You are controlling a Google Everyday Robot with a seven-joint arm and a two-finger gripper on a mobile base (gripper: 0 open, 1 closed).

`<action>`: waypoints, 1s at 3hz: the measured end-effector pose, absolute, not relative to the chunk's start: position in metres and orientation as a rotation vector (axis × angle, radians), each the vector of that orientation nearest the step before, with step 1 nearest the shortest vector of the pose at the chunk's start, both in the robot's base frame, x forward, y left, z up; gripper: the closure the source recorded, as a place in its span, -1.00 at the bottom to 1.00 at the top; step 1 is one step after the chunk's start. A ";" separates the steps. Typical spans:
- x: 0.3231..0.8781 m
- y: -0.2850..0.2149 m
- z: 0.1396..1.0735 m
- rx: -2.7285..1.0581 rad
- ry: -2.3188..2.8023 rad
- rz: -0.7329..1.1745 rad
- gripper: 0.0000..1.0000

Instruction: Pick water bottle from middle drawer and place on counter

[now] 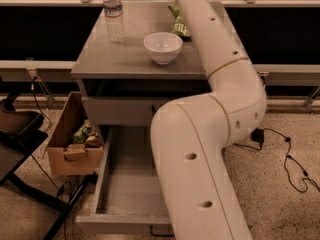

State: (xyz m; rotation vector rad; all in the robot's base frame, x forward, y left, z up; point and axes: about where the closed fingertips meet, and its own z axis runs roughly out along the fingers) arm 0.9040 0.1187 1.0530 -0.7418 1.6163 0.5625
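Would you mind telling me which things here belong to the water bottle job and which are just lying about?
Job:
- water bottle, upright on the counter
- middle drawer, open
- gripper, out of view beyond the top edge

Lying about:
- white bowl
- green snack bag
- cardboard box of packets
- black adapter on the floor

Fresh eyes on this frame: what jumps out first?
The big white arm fills the foreground. It rises over the open middle drawer, whose visible floor is bare, and runs off the top edge, so the pincer is out of view. On the counter the water bottle stands upright at the back left, apart from the white bowl near the middle.
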 end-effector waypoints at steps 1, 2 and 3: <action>0.858 0.082 1.089 -0.789 1.702 0.556 -1.00; 0.814 0.018 1.127 -0.707 1.837 0.479 -1.00; 0.767 -0.056 1.186 -0.444 1.890 0.372 -1.00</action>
